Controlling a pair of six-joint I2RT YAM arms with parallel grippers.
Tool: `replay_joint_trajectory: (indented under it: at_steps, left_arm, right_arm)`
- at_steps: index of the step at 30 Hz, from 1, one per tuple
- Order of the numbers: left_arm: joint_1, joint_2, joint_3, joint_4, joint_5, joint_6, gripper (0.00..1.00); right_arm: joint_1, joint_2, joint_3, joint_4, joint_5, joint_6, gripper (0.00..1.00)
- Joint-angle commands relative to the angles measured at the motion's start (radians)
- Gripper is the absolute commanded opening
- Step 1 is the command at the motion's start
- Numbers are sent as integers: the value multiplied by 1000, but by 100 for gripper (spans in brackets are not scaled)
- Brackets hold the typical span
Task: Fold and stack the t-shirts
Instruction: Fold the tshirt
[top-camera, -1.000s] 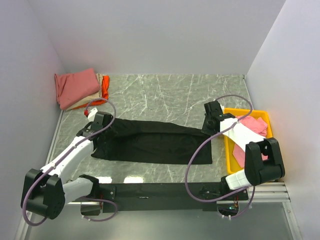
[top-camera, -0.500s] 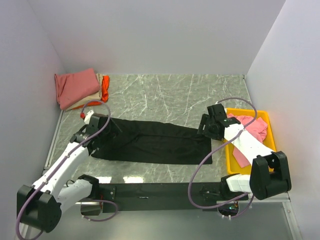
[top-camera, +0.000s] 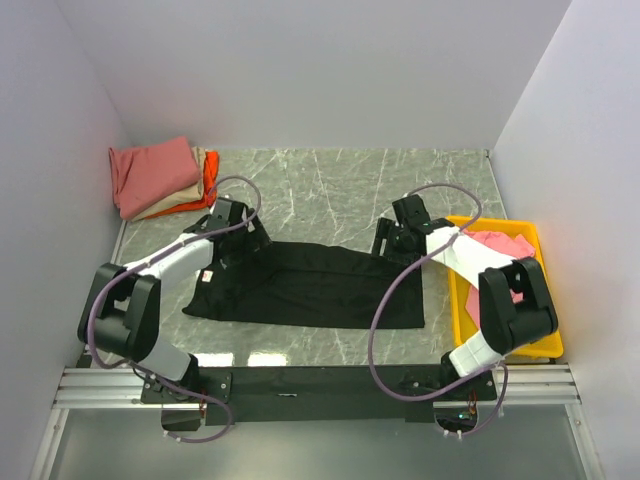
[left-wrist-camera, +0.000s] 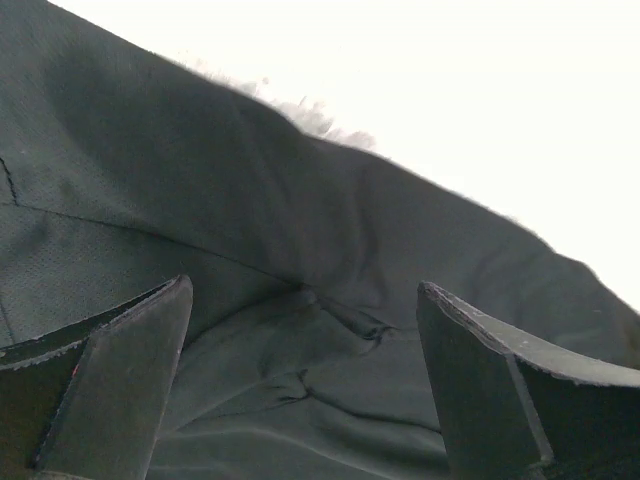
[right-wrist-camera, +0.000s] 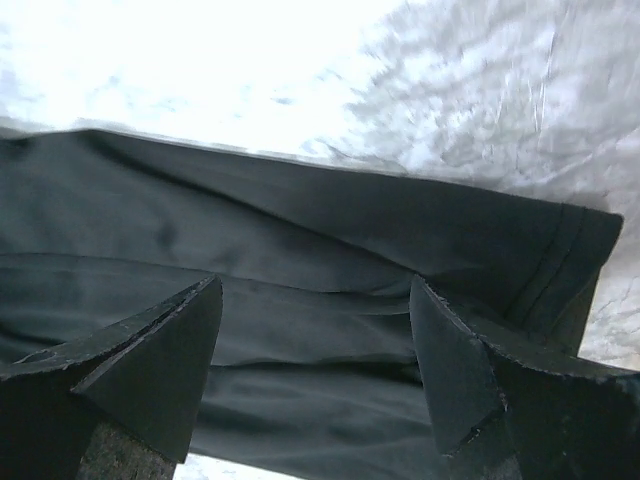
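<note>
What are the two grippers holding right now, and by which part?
Nothing is held. The left gripper and the right gripper both stand open just above the black t-shirt, with no cloth pinched in either.

We enter this as a robotics lab cell: marble-patterned table (top-camera: 330, 190) boxed by plain pale walls (top-camera: 300, 70). We note an aluminium rail (top-camera: 100, 385) at the near edge, a black mounting bar (top-camera: 320, 382) bearing left arm (top-camera: 175, 262) and right arm (top-camera: 455, 255), purple cables (top-camera: 375, 340).
</note>
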Motion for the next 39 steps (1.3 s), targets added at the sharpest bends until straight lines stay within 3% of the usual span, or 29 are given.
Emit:
replay_joint_trajectory:
  at_steps: [1, 6, 14, 19, 27, 39]
  left_arm:
    - [-6, 15, 16, 42, 9, 30, 99]
    - [-3, 47, -20, 28, -37, 15, 99]
    - [58, 70, -69, 23, -55, 4, 99]
    - [63, 26, -67, 35, -19, 29, 99]
    - [41, -36, -32, 31, 41, 61, 99]
    - [-75, 93, 54, 42, 80, 62, 99]
  right_arm:
    - [6, 5, -2, -6, 13, 13, 82]
    - [-11, 8, -57, -82, 129, 36, 82]
    - [-184, -109, -140, -152, 200, 51, 83]
    - [-174, -193, -117, -100, 56, 8, 83]
    - [-47, -183, -59, -67, 49, -13, 83]
    - [-28, -95, -80, -7, 8, 1, 83]
